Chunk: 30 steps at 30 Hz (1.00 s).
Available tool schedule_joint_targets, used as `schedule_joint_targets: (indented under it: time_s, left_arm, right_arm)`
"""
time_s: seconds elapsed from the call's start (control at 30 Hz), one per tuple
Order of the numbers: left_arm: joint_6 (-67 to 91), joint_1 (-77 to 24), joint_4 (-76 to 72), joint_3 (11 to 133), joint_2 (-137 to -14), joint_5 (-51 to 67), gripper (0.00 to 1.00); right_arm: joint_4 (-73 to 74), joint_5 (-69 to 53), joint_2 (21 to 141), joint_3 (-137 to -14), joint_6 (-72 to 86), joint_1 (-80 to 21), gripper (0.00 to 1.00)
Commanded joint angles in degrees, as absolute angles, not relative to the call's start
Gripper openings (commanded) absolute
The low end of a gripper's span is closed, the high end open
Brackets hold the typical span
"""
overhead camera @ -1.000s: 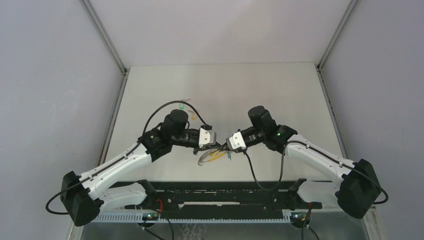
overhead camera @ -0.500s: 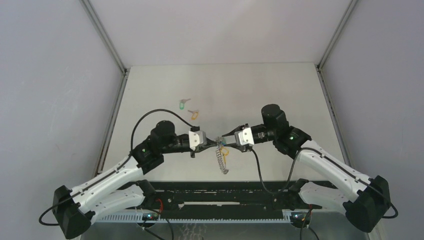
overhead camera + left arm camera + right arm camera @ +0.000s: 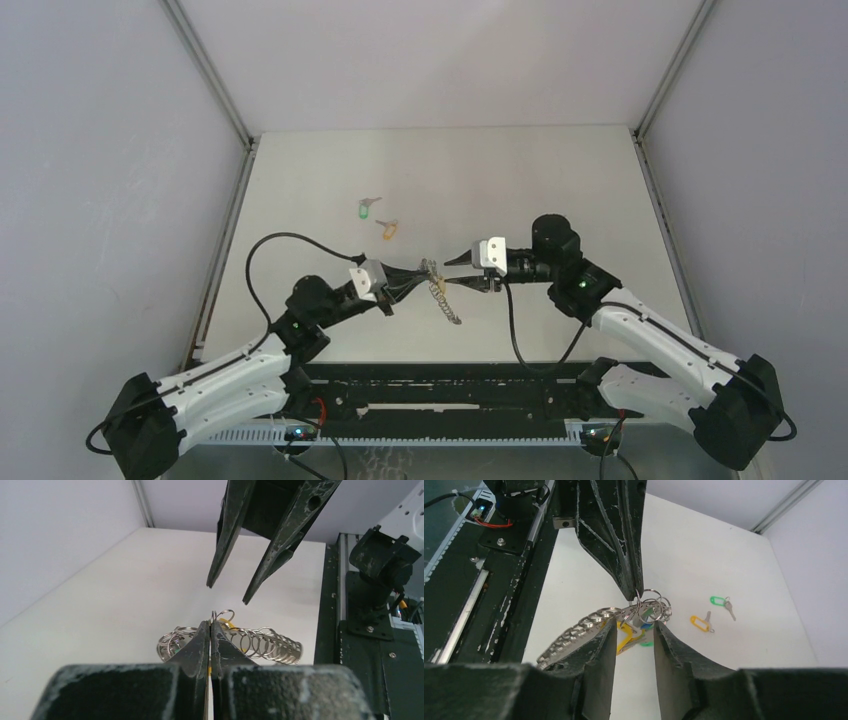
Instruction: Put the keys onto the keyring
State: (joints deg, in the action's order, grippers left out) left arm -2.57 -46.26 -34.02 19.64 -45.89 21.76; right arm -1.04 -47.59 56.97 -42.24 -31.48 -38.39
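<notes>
The pale table (image 3: 520, 180) carries both arms at its near edge. The left gripper (image 3: 210, 626) is pressed together on a ring of the keyring (image 3: 441, 298), which hangs from its tips. The right gripper (image 3: 635, 627) stands spread just short of that ring cluster. A green-tagged key (image 3: 366, 209) and an orange-tagged key (image 3: 387, 229) lie farther back on the left

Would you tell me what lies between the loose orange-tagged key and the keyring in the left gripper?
Nothing: only bare table separates the orange-tagged key and the keyring, as the top view shows.
</notes>
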Motion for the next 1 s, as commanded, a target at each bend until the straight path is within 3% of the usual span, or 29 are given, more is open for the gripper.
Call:
schedule_joint_targets:
  time_s: [0.0,0.97]
  left_arm:
    - [0.8,-46.4,-50.5,16.4,-46.5,20.1,0.0]
    - [4.8,-46.4,-63.4,13.3,-51.7,18.3,0.0]
  right_arm:
    - [-7.1,-48.2,58.1,-42.4,-26.3,-38.2,0.31]
    - [-14.4,-51.1,63.5,-45.8,-14.2,-38.7,0.37]
